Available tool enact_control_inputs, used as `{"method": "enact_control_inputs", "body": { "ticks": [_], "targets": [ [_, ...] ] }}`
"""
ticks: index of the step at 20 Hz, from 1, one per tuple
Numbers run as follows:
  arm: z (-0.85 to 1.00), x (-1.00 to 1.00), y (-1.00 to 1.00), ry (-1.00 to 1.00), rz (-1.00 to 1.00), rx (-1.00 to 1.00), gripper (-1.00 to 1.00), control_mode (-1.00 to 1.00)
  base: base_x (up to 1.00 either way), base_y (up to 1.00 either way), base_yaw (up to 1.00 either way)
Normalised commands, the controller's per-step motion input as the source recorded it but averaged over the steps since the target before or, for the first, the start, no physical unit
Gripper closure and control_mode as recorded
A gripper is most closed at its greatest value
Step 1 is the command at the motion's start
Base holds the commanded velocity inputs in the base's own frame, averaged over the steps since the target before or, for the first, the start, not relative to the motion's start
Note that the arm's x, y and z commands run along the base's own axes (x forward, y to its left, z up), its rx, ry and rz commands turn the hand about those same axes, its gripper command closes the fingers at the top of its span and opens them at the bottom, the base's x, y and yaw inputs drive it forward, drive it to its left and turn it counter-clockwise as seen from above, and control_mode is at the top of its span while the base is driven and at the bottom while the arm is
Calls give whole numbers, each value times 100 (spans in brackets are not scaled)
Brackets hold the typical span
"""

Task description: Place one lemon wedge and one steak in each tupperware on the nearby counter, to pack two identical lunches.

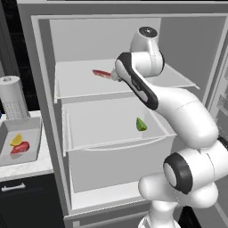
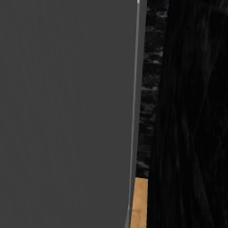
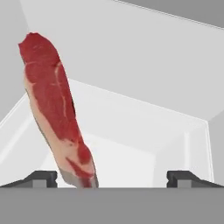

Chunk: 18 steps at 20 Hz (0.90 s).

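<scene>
Hand view: gripper (image 3: 112, 177) with its two dark fingertips (image 3: 41, 178) wide apart, nothing clamped between them. A raw steak (image 3: 54, 109) lies just ahead, nearer the left tip, stretching away across the white fridge shelf (image 3: 140, 127); can't tell if the tip touches it.

Left base view: white arm (image 1: 178, 116) reaches from lower right up into the open fridge (image 1: 44, 111), wrist at the upper shelf beside the red steak (image 1: 102, 73). On the shelf below sits a green lemon wedge (image 1: 141, 124), well apart from the steak. Left of the fridge, on the marble counter (image 1: 26, 169), a grey tupperware (image 1: 6, 133) holds a yellow lemon wedge (image 1: 16, 140) and a second steak (image 1: 20, 148), touching each other. Paper-towel roll (image 1: 12, 98) stands upright just behind that tupperware.

Right base view: grey panel (image 2: 67, 111) close up, dark wall (image 2: 191, 111) beyond, a strip of wood floor (image 2: 140, 202) at the bottom.
</scene>
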Motion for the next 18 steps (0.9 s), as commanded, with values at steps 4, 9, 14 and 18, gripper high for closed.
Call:
{"method": "enact_control_inputs", "body": {
  "ticks": [4, 9, 14, 18],
  "targets": [
    [-14, 42, 22, 0, 1, 2, -100, -100, 0, 0, 0],
    [-25, 59, 14, 0, 1, 2, -100, -100, 0, 0, 0],
    [-79, 2, 28, 4, 8, 7, 100, -100, 0, 0, 0],
    [-87, -9, 11, -3, 11, 1, 100, -100, 0, 0, 0]
  ]
}}
